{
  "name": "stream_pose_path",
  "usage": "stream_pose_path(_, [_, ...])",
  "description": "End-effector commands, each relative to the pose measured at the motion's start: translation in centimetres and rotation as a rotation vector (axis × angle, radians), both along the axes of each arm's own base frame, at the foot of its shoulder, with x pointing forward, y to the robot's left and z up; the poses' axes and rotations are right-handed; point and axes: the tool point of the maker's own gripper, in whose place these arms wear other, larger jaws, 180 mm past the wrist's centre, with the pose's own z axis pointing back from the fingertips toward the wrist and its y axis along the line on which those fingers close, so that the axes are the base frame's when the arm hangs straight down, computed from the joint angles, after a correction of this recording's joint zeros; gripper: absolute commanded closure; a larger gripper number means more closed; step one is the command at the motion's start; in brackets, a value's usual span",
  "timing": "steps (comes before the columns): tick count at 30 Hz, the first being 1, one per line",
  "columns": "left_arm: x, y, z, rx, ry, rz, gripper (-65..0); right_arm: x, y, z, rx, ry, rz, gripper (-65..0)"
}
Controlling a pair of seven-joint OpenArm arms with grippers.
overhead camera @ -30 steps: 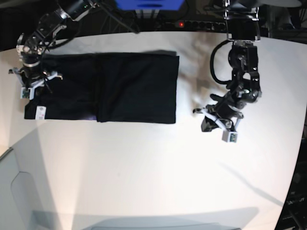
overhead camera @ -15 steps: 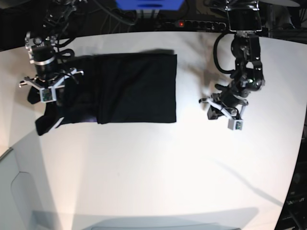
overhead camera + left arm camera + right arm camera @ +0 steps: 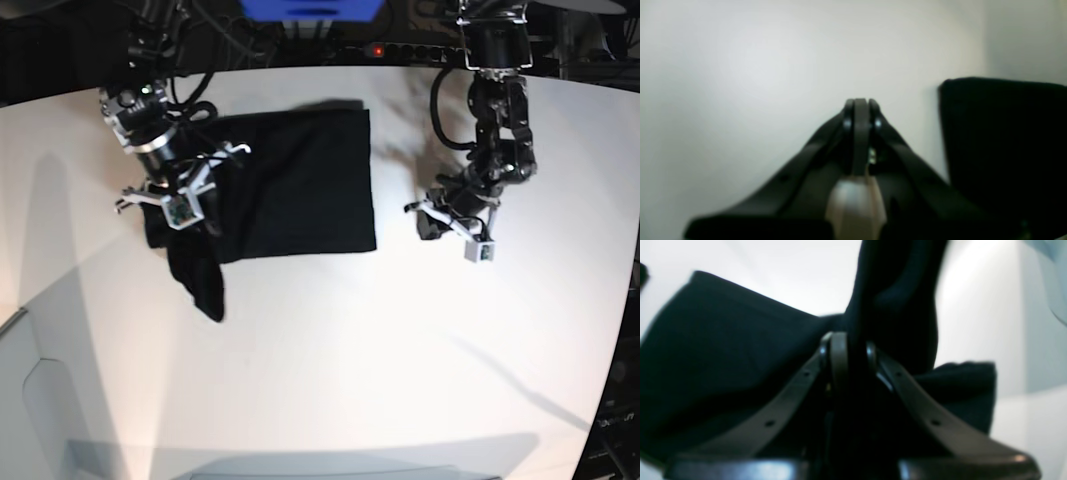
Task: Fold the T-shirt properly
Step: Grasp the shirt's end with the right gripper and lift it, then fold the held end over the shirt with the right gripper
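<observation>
Since a second ago: right claw [image 3: 178, 190] moved from the far left end of the T-shirt [image 3: 300, 180] inward over it, dragging the left portion along; left claw [image 3: 455, 228] barely shifted, a little nearer the T-shirt's right edge.

Count: one T-shirt, two claws, one desk [image 3: 330, 350].

Left of the T-shirt's middle: right claw clamped on a bunch of black cloth, raised off the desk, with a loose tail of cloth [image 3: 200, 280] hanging down and trailing past the T-shirt's lower left corner. Plain black, no print or label showing. Rest of the T-shirt flat on the desk as a folded rectangle, right edge straight, lower edge straight.

Right of the T-shirt, apart from its edge: left claw pressed together on nothing, low over bare white desk.
</observation>
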Motion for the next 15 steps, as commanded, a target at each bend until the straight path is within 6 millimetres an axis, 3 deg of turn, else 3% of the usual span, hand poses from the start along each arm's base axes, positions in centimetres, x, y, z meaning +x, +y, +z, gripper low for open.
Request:
stream_pose_path(1, [0.0,-0.3,-0.1,0.006,0.016,-0.01,0.0,0.7,1.2,2.0,0.043,-0.075,0.023,0.0])
stream_pose_path(9, [-0.6,-4.4,-0.7,-0.023,0.034,-0.096,0.0,-0.1,8.1,3.1,0.112,-0.095,0.206,0.0])
stream_pose_path(15, [-0.6,-5.3,-0.7,-0.037,0.034,-0.104,0.0,-1.6,11.6,2.6,0.155,-0.065,0.302,0.0])
